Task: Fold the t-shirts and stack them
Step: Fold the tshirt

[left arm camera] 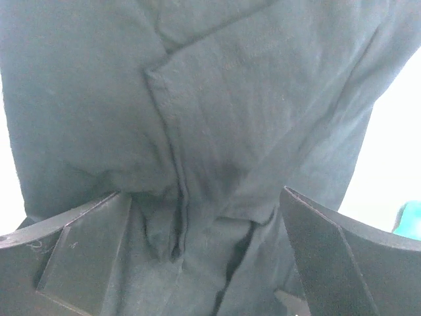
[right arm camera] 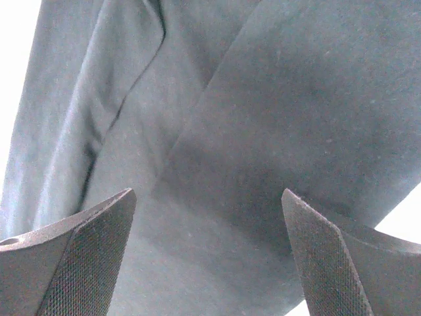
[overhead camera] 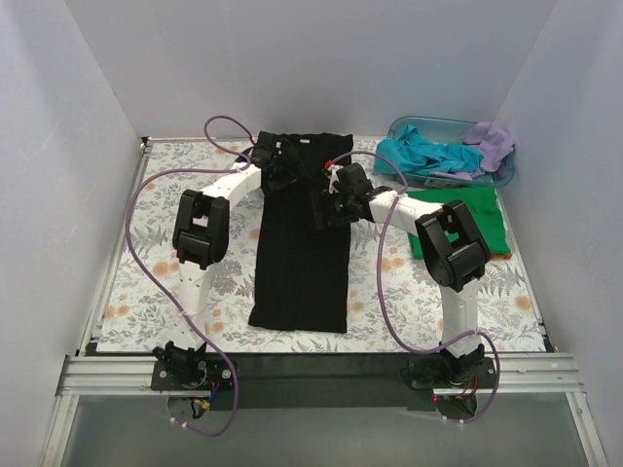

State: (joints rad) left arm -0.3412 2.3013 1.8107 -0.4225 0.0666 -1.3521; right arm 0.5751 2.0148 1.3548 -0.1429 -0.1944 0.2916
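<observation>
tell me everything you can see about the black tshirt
The soft black cotton t-shirt lies flat on the floral table, sides folded in to a long narrow strip, collar far, hem near the arm bases. Creases and a stitched seam show up close. The open left hand and right hand sit over its far half.

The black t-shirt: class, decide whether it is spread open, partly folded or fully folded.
Partly folded: the black t-shirt lies as a long narrow strip, sides turned in, length not doubled.

left arm, right arm extended, fingers apart
</observation>
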